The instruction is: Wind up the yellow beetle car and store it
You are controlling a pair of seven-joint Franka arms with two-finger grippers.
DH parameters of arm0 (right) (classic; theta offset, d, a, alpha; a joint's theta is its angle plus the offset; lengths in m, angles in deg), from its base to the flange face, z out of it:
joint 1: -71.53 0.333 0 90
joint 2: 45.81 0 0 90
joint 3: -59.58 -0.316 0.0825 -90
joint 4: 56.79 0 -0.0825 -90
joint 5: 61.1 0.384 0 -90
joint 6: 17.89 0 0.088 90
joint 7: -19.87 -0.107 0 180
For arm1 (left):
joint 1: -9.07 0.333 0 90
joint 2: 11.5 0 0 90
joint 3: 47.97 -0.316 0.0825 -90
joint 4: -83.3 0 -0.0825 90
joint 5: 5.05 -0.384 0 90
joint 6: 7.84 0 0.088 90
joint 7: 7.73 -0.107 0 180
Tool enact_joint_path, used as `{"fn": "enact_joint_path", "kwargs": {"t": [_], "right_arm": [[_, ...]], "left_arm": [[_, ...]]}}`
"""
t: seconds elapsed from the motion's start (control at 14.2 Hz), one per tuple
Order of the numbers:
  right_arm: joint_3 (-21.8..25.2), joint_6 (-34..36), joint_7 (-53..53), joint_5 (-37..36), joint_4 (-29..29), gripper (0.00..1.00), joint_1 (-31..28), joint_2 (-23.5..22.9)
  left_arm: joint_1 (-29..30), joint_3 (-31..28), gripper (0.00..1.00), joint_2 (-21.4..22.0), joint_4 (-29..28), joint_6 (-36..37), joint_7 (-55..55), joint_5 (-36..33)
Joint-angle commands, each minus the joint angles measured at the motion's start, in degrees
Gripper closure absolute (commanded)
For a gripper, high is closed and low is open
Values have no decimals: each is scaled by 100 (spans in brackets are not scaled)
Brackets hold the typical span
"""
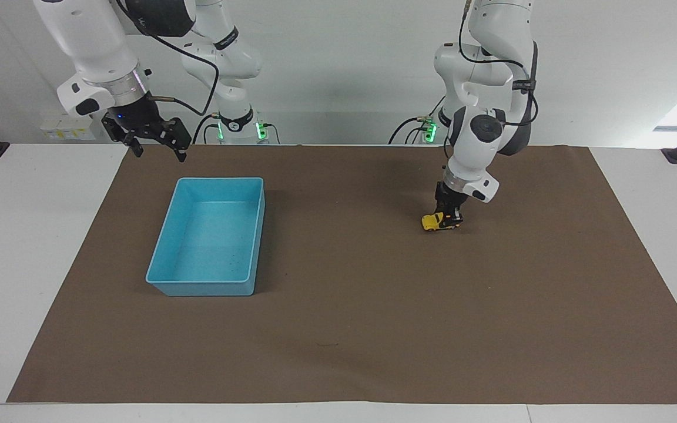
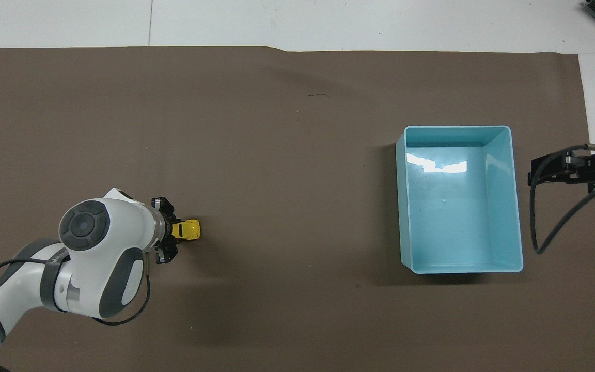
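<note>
The left gripper (image 1: 445, 218) is down at the brown mat (image 1: 338, 329) and clamped on the yellow beetle car (image 1: 432, 222), which sits on the mat toward the left arm's end of the counter (image 1: 9, 247), well apart from the blue bin (image 1: 256, 235). In the facing view the car's yellow front sticks out from the gripper while its rear is covered by the black fingers. In the overhead view the left arm's white wrist hides most of the gripper (image 2: 169, 238), and only the car's front part (image 2: 190, 230) shows past it.

The right gripper (image 1: 156, 150) hangs in the air at the right arm's end of the counter, with its jaws spread wide and nothing between them. In the overhead view it (image 2: 556, 169) is partly cut off by the picture's edge, just beside the bin (image 2: 403, 206).

The bin stands on the mat with nothing in it; a bright reflection lies on its floor. A dark band on the left arm carries writing too small to read.
</note>
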Motion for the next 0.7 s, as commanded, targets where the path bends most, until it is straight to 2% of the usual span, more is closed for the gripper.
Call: {"fn": "enact_joint_path", "kwargs": {"t": [0.0, 0.21, 0.28, 0.35, 0.42, 0.63], "right_arm": [[-52, 74, 89, 100, 29, 0, -83, 12], [-52, 74, 89, 100, 29, 0, -83, 12], [-61, 74, 89, 100, 29, 0, -83, 12], [-52, 65, 89, 100, 29, 0, -83, 12], [-61, 65, 89, 100, 29, 0, -83, 12], [-61, 65, 89, 100, 29, 0, -83, 12]], "left_arm": [[431, -14, 100, -181, -88, -207, -396, -12], [467, -23, 100, -181, -70, -154, -423, -12], [519, -14, 92, -199, -27, -128, -415, -12], [520, -23, 31, -199, 17, -6, -423, -12], [511, -23, 0, -173, 148, 161, -371, -12], [493, -23, 0, -76, 719, 1109, -344, -12]]}}
